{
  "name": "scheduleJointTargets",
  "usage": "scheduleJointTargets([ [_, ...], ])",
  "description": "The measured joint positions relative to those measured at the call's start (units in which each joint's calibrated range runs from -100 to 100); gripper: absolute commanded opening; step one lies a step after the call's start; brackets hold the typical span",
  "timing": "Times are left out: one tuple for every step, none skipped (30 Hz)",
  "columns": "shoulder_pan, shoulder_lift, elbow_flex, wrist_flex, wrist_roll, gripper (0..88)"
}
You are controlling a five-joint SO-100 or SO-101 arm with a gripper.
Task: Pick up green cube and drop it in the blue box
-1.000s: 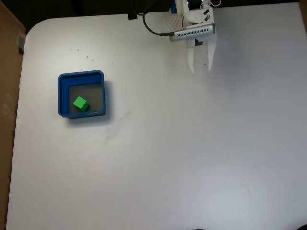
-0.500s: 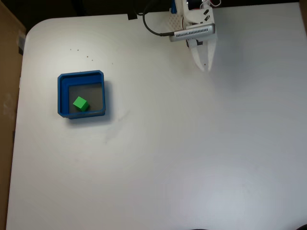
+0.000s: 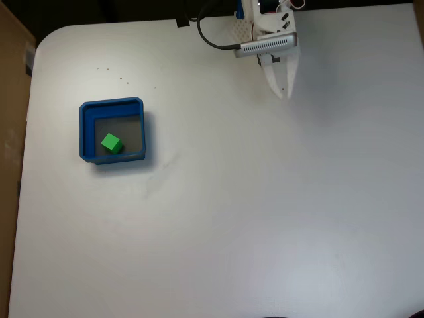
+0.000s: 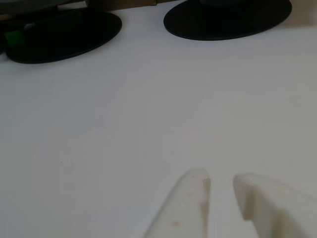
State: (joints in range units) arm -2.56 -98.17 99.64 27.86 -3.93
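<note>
In the fixed view the green cube (image 3: 110, 143) lies inside the blue box (image 3: 112, 103), on its grey floor near the lower left corner. The box stands on the left part of the white table. My white gripper (image 3: 281, 94) hangs far to the right of the box, near the table's top edge, its two fingers drawn together to a point with nothing held. The other view shows the same fingertips (image 4: 198, 186) from close by over bare white table, with only a narrow slit between them at the gripper (image 4: 220, 181).
A black cable (image 3: 215, 41) and the arm's base sit at the table's top edge. A brown cardboard wall (image 3: 10, 99) runs along the left side. Two black round bases (image 4: 64, 29) (image 4: 228, 17) stand at the far end in the other view.
The gripper's fingers were spread apart one second ago and have closed together on nothing. The arm, cube and box have stayed in place.
</note>
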Motion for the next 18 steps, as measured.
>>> scheduleJointTargets([
  [0.0, 0.0, 0.0, 0.0, 0.0, 0.5],
  [0.0, 0.0, 0.0, 0.0, 0.0, 0.5],
  [0.0, 0.0, 0.0, 0.0, 0.0, 0.5],
  [0.0, 0.0, 0.0, 0.0, 0.0, 0.5],
  [0.0, 0.0, 0.0, 0.0, 0.0, 0.5],
  [0.0, 0.1, 0.0, 0.0, 0.0, 0.5],
  [0.0, 0.1, 0.0, 0.0, 0.0, 0.5],
  [0.0, 0.1, 0.0, 0.0, 0.0, 0.5],
  [0.0, 0.1, 0.0, 0.0, 0.1, 0.5],
  [0.0, 0.1, 0.0, 0.0, 0.1, 0.5],
  [0.0, 0.1, 0.0, 0.0, 0.2, 0.5],
  [0.0, 0.2, 0.0, 0.0, 0.4, 0.6],
  [0.0, 0.2, 0.0, 0.0, 0.7, 0.6],
  [0.0, 0.2, 0.0, 0.0, 1.1, 0.6],
  [0.0, 0.2, 0.0, 0.0, 1.8, 0.6],
  [0.0, 0.2, 0.0, 0.0, 2.4, 0.6],
  [0.0, 0.2, 0.0, 0.0, 2.9, 0.6],
  [0.0, 0.2, 0.0, 0.0, 3.3, 0.6],
])
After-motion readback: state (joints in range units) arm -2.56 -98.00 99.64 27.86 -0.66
